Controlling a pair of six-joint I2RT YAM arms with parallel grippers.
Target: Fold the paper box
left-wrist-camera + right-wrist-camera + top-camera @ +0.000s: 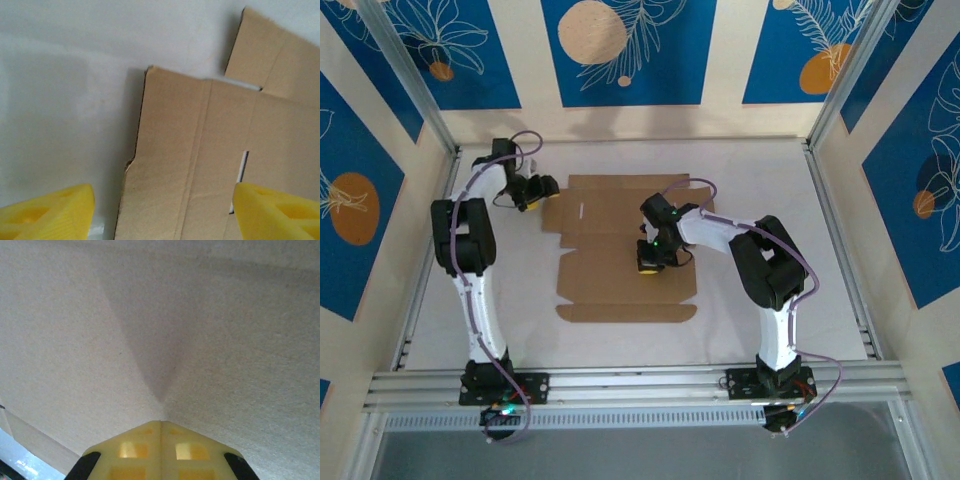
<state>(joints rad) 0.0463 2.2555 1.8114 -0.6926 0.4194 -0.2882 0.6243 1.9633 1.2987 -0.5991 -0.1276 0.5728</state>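
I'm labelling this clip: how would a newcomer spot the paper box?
Start at the white table. Across its middle lies the paper box, unfolded. It is the one brown cardboard sheet there, creased, with flaps and a thin slit.

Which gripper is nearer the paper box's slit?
Left. The left gripper is open at the paper box's left edge, beside the slit; the right gripper is shut over its middle.
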